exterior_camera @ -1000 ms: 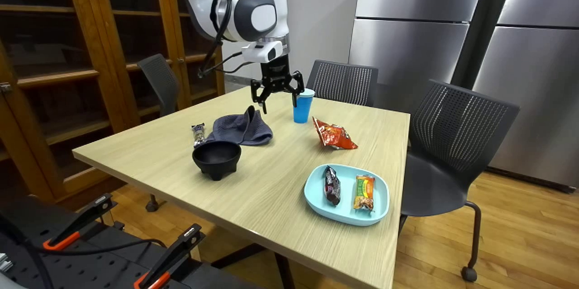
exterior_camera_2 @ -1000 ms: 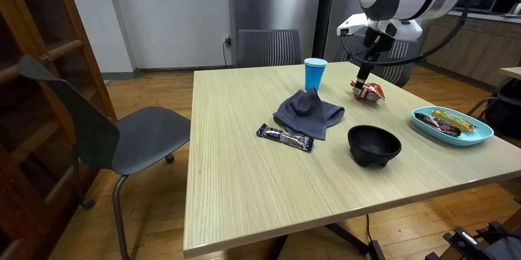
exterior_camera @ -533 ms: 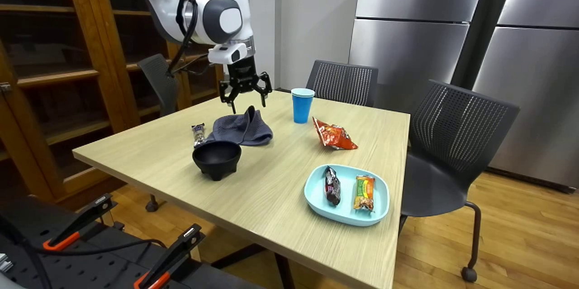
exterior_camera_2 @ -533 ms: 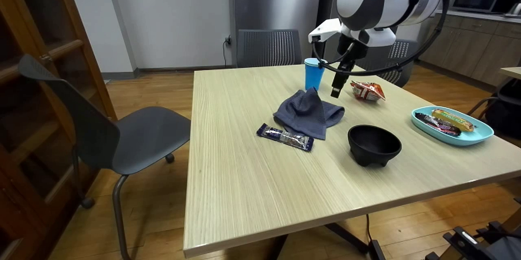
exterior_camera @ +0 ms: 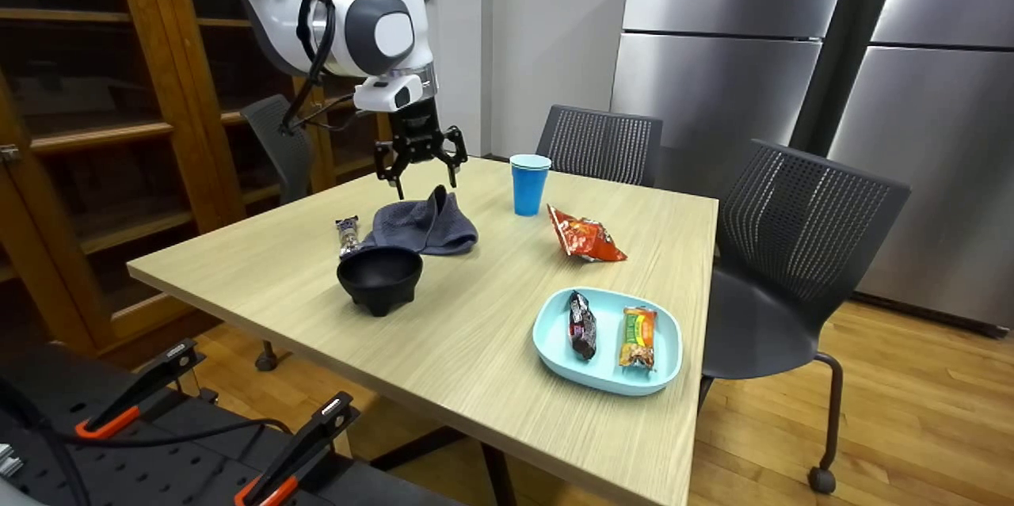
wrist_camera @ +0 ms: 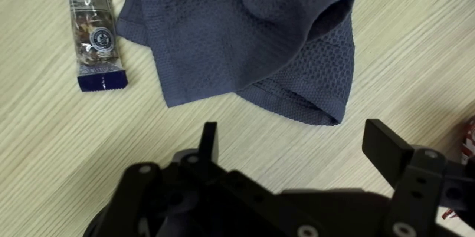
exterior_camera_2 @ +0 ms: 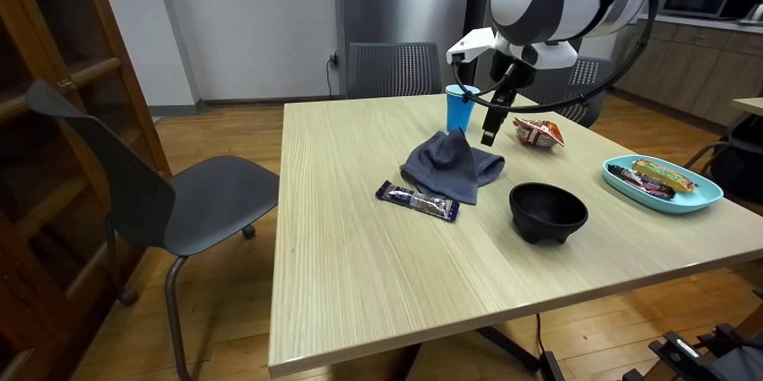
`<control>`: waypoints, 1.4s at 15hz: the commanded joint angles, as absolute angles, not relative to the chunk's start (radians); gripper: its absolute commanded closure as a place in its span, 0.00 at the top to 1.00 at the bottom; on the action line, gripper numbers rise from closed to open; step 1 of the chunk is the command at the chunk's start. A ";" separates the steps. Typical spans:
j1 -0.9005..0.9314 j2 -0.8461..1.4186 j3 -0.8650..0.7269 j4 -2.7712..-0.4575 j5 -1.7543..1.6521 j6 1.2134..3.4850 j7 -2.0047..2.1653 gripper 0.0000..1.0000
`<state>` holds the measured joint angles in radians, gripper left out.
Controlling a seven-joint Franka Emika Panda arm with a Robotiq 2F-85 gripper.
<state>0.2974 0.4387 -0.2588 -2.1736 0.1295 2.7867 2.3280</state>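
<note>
My black gripper [exterior_camera: 426,191] hangs above the table with its fingers spread wide and nothing between them. In the wrist view the gripper [wrist_camera: 292,137] has bare wood in its gap, and the crumpled blue-grey towel [wrist_camera: 222,36] lies just past the fingertips. Of everything on the table, this towel [exterior_camera_2: 444,160] is nearest; I see no contact. Beside the towel lies a wrapped nut bar [wrist_camera: 92,25] with dark blue ends. A black footed bowl [exterior_camera: 380,272] stands close by. Behind the towel is a blue cup [exterior_camera_2: 459,111], and a red snack bag [exterior_camera: 586,238] lies off to one side.
A light blue tray [exterior_camera: 606,386] holds a dark-wrapped bar [exterior_camera: 582,324] and an orange-green bar [exterior_camera: 638,337] near the table edge. Grey chairs [exterior_camera: 602,143] stand around the wooden table [exterior_camera_2: 357,285]. A cable [exterior_camera_2: 650,47] loops off the arm.
In both exterior views the arm has moved leftward, away from the red bag and toward the towel, slowing in the last half second. The jaws have stayed open. The tabletop objects have not moved.
</note>
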 commanded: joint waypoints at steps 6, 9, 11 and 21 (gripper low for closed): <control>0.180 0.459 -0.115 -2.118 0.162 2.767 2.271 1.00; 0.185 0.481 -0.089 -2.097 0.179 2.782 2.305 1.00; 0.190 0.504 -0.070 -2.078 0.203 2.783 2.319 1.00; 0.245 0.604 -0.009 -2.026 0.279 2.843 2.392 1.00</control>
